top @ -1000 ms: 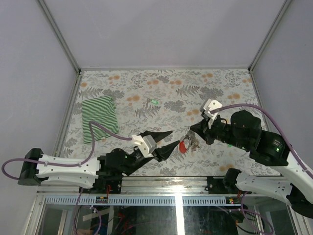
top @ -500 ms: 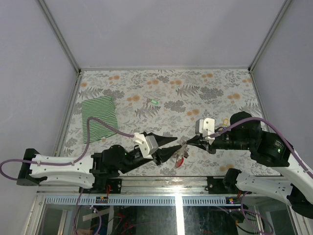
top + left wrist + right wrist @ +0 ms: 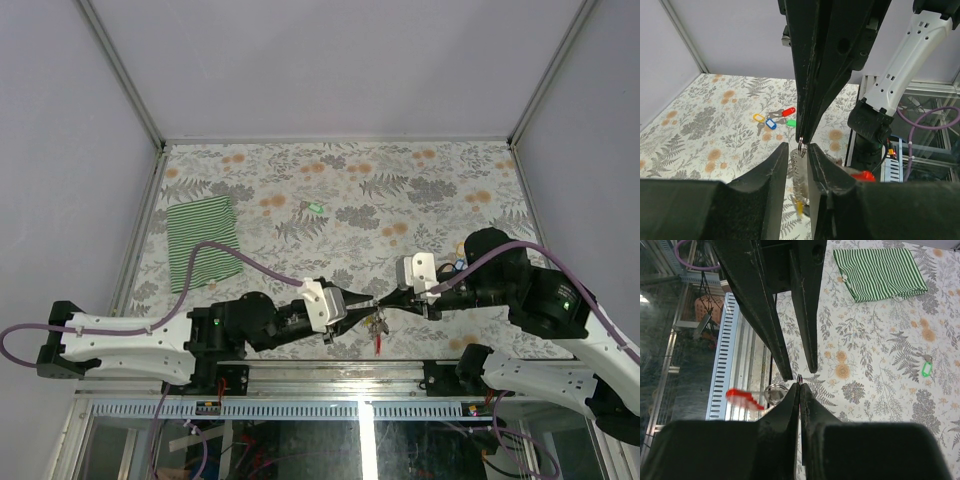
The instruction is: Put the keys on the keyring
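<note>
My right gripper (image 3: 380,303) is shut on the small ring at the top of the keyring (image 3: 378,328), which hangs over the table's near edge with its red tag (image 3: 380,346) lowest. In the left wrist view the keyring's grey strip (image 3: 796,170) hangs between the fingers of my left gripper (image 3: 798,152). Those jaws stand narrowly apart, with a gap showing on the strip's left side. In the right wrist view the ring (image 3: 799,378) shows at the right gripper (image 3: 799,384) tips, and the red tag (image 3: 743,398) is blurred. A cluster of keys (image 3: 773,121) lies on the table. One green-headed key (image 3: 314,208) lies apart.
A green striped cloth (image 3: 203,243) lies at the left of the floral table (image 3: 330,180). The metal frame rail (image 3: 350,372) runs along the near edge under both grippers. The right arm's white base (image 3: 900,65) stands well to the right of the keyring.
My left gripper has moved right to meet the right gripper, and its jaws have narrowed around the hanging strip. The right gripper moved toward the near edge and the keyring now hangs straight down.
</note>
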You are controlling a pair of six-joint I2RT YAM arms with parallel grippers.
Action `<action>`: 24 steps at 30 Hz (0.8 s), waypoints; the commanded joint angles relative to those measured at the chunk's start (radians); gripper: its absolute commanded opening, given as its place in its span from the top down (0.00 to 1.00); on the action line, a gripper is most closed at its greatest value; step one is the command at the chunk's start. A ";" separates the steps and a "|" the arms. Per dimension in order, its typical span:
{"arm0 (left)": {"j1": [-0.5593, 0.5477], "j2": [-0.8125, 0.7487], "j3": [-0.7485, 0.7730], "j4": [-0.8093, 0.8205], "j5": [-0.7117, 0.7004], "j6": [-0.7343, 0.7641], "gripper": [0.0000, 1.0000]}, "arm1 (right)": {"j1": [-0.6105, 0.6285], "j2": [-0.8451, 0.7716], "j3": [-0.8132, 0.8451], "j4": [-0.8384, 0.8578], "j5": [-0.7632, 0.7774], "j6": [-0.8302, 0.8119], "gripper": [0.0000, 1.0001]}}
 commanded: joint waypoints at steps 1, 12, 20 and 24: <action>-0.004 0.001 0.041 -0.030 0.028 0.021 0.78 | -0.001 -0.002 0.052 0.046 -0.039 -0.019 1.00; -0.004 0.023 0.072 -0.087 0.051 0.030 0.88 | 0.000 -0.006 0.052 0.053 -0.055 -0.020 1.00; -0.003 0.034 0.080 -0.075 0.049 0.037 0.99 | 0.000 0.000 0.048 0.055 -0.078 -0.021 1.00; -0.002 0.029 0.068 -0.047 0.049 0.033 1.00 | -0.001 -0.004 0.045 0.059 -0.084 -0.021 1.00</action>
